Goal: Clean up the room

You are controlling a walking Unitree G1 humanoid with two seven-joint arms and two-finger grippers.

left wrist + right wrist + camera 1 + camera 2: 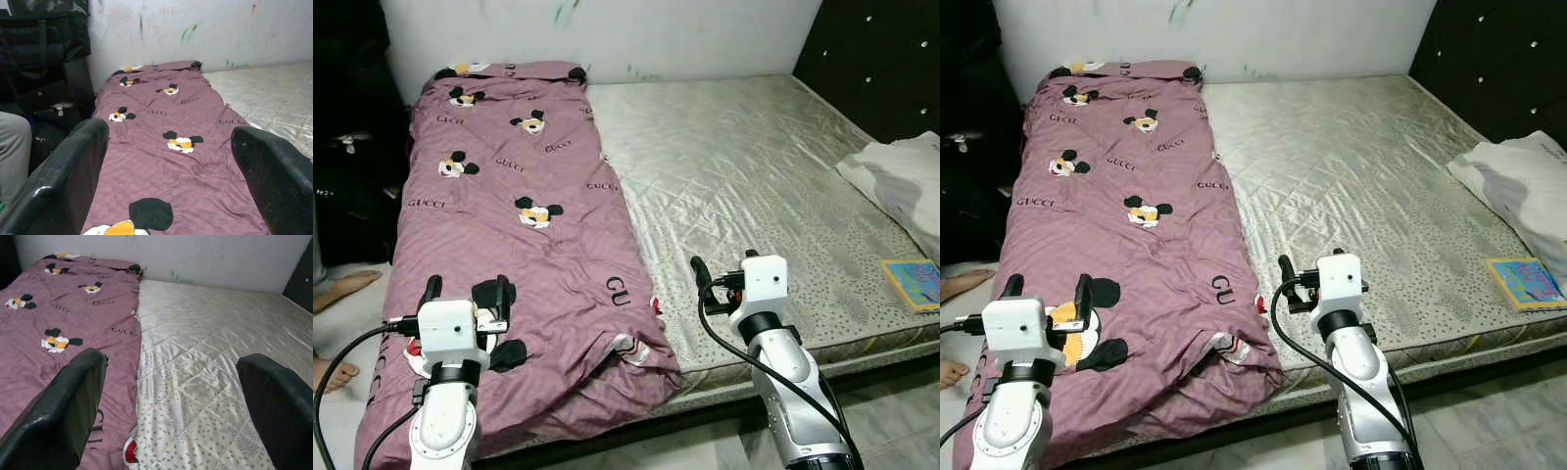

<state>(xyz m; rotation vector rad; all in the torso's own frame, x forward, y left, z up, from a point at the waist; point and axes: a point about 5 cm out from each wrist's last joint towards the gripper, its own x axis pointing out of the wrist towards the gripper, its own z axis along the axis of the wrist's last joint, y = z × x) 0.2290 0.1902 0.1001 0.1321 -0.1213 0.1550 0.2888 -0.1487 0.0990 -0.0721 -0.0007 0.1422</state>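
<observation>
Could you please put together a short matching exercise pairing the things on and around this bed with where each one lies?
Things:
1. purple quilt
2. book
3. white pillow
4. left gripper

Places:
A. on the right side of the mattress, near the dark headboard
B. at the mattress's right front edge
C. spread along the bed's left side
D. open, above the quilt's near end

Pairs: 1-C, 2-B, 3-A, 4-D

We record, placed against the mattress (744, 186):
- scuffed white wall (685, 34), behind its far edge
- dark studded headboard (876, 59), at its right end
- a person's bare feet (347, 287), off its left side
- black bags (44, 49), beyond that same side
</observation>
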